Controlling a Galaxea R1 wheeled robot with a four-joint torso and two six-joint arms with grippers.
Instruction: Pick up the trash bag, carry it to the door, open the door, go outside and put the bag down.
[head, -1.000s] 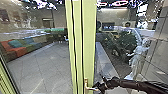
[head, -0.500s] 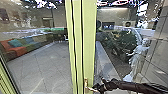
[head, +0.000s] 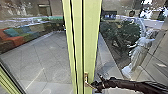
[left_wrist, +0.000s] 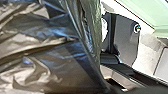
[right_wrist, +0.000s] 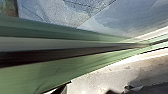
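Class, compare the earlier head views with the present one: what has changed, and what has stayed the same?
The lever of the door handle has tipped down more steeply, with the right claw still at it. The robot's camera has moved too, shifting the whole scene. No fresh grasp or release shows. The pale statue stands as before.

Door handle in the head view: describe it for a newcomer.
A tall yellow-green door frame stands between glass panes, mid-picture. Low on it sits a small brass-coloured handle, bent like an L. Its metallic shine sets it apart from the plain frame and the black right arm beside it.
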